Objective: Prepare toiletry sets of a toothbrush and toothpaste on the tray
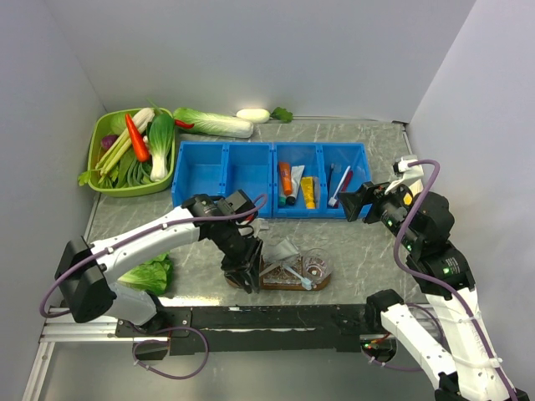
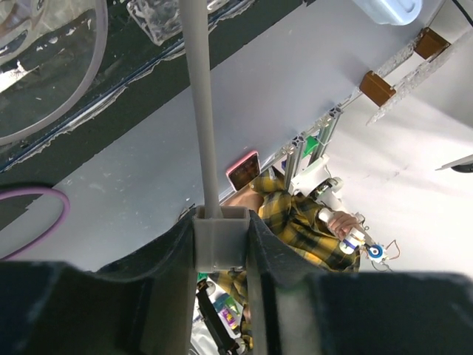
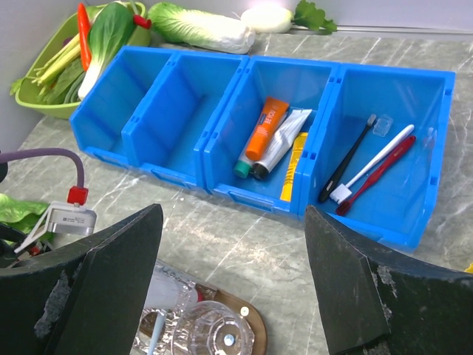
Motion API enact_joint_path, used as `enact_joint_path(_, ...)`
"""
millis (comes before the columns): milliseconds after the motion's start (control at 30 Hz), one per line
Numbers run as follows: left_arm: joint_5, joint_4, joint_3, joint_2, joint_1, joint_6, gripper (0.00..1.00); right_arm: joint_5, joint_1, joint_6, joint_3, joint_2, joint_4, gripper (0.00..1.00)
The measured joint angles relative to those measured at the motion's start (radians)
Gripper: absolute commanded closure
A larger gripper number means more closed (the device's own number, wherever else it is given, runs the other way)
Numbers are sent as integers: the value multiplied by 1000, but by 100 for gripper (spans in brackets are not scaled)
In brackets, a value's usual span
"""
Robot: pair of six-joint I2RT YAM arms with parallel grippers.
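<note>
The brown tray [image 1: 288, 285] lies near the table's front edge and shows in the right wrist view [image 3: 255, 318]. On it are a silvery-white toothpaste [image 1: 282, 251] on a clear, textured dish and a clear glass [image 1: 318, 267]. My left gripper [image 1: 244, 274] is at the tray's left end. In its wrist view it [image 2: 222, 222] is shut on the square end of a grey toothbrush [image 2: 198, 111]. My right gripper [image 1: 361, 203] hovers open and empty in front of the blue bins [image 3: 233, 214]. The bins hold a white toothpaste [image 3: 284, 140] and black [image 3: 347, 159], white [image 3: 373, 163] and red toothbrushes.
Blue bins [image 1: 272, 178] stand in a row across the middle; one also holds an orange tube [image 3: 264, 129] and a yellow tube [image 3: 294, 166]. A green basket [image 1: 100, 134] of vegetables is at the back left, a cabbage [image 1: 213, 123] behind the bins, and lettuce [image 1: 149, 274] at the front left.
</note>
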Motion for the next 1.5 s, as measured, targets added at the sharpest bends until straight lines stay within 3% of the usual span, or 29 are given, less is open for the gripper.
enact_joint_path(133,-9,1,10,2,0,0,50,2,0,0,0,0,0,16)
enact_joint_path(400,-25,0,27,2,0,0,41,2,0,-3,0,0,0,15)
enact_joint_path(600,-56,-5,63,8,0,9,28,2,0,-3,0,0,0,15)
enact_joint_path(800,-123,-13,117,8,0,24,11,-11,0,-3,0,0,0,18)
enact_joint_path(1000,-221,8,169,2,7,37,0,-65,0,2,0,-6,-4,21)
enact_joint_path(1200,-335,109,172,-64,55,55,1,-112,0,9,0,-3,-14,19)
enact_joint_path(1500,-534,367,126,-208,219,137,3,-117,0,24,-11,1,-15,15)
